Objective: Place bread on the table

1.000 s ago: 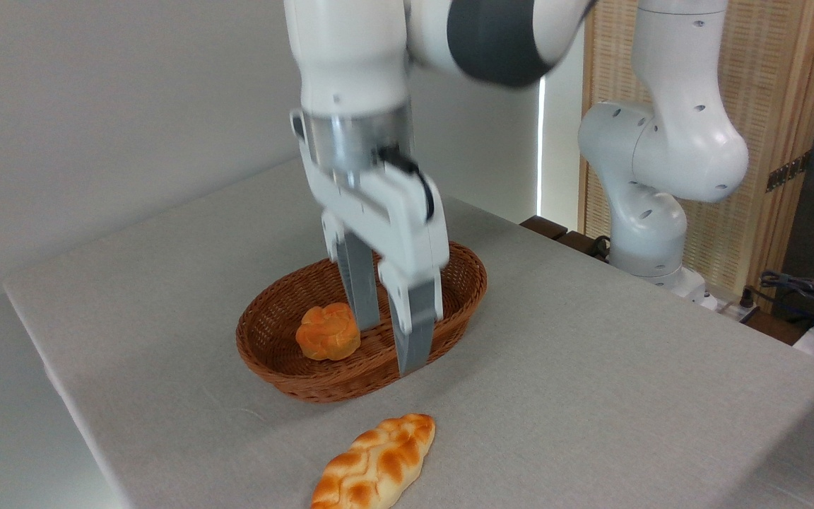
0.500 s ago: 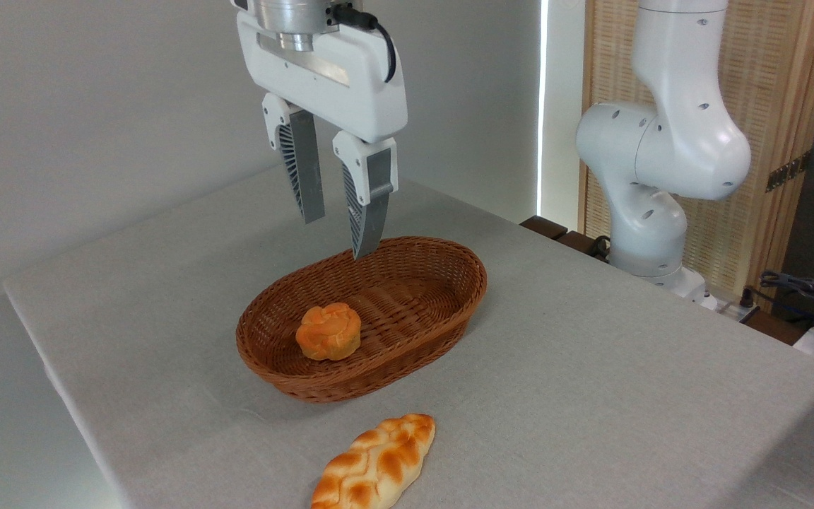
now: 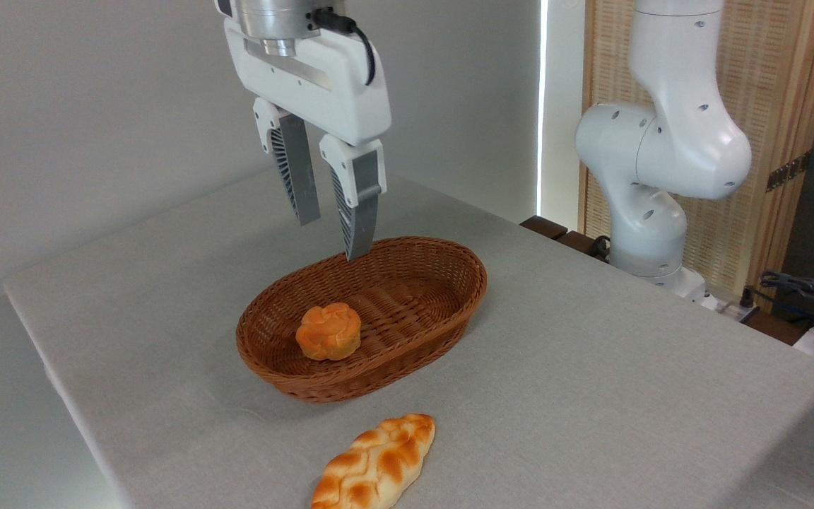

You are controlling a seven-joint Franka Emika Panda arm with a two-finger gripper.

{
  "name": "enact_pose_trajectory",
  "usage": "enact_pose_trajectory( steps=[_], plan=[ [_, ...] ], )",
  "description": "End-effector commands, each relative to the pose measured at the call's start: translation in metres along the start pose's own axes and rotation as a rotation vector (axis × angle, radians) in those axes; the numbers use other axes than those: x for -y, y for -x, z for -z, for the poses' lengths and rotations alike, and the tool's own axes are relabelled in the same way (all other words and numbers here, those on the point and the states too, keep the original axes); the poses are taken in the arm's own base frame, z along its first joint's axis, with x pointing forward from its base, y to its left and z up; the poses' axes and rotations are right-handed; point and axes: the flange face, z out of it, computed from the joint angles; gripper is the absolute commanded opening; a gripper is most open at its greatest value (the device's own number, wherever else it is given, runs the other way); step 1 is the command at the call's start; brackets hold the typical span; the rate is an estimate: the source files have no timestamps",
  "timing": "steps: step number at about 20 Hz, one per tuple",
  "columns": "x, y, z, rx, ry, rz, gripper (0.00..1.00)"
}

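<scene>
An oval brown wicker basket [image 3: 442, 272] sits near the middle of the table [image 3: 626, 367], its long axis running from about 8 o'clock to 2 o'clock. Inside it, toward the 8 o'clock end, lies a small round orange bun [image 3: 328, 331]; the rest of the basket floor is bare weave.

The braided loaf [image 3: 375, 464] lies flat on the light grey cloth, outside the basket and at about 6 o'clock from it, near the table's front edge and apart from the basket's wall. It is long and plaited, glossy golden-brown on the raised strands with pale cream in the creases, and it slants from 7 o'clock up to 1 o'clock. Its lower end is cut by the bottom of the frame.

The gripper [image 3: 329, 239] hangs in the air above the basket's far rim, at about 12 o'clock from the bun, pointing down. Its two grey ribbed fingers [image 3: 299, 177] stand a little apart with a clear gap between them, and they hold nothing. A black cable [image 3: 350, 35] loops along the top of the white gripper body.

At 3 o'clock, beyond the table's right edge, stands the white arm base [image 3: 651, 198], in front of a slatted wooden screen [image 3: 781, 92]. Dark cables [image 3: 799, 286] lie at the far right. Nothing lies between the gripper and the loaf or the basket.
</scene>
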Motion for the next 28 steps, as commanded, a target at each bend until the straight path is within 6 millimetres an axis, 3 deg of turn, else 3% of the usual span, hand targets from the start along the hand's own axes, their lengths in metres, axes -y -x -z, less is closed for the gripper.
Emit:
enact_pose_trajectory(
  steps=[1,19,28],
  plan=[
    [0.005,-0.005,0.003,0.04,-0.001,-0.022,1.0],
    [-0.001,-0.016,-0.005,0.048,-0.035,-0.026,1.0],
    [0.012,-0.003,-0.003,0.052,-0.04,-0.009,1.0]
  ],
)
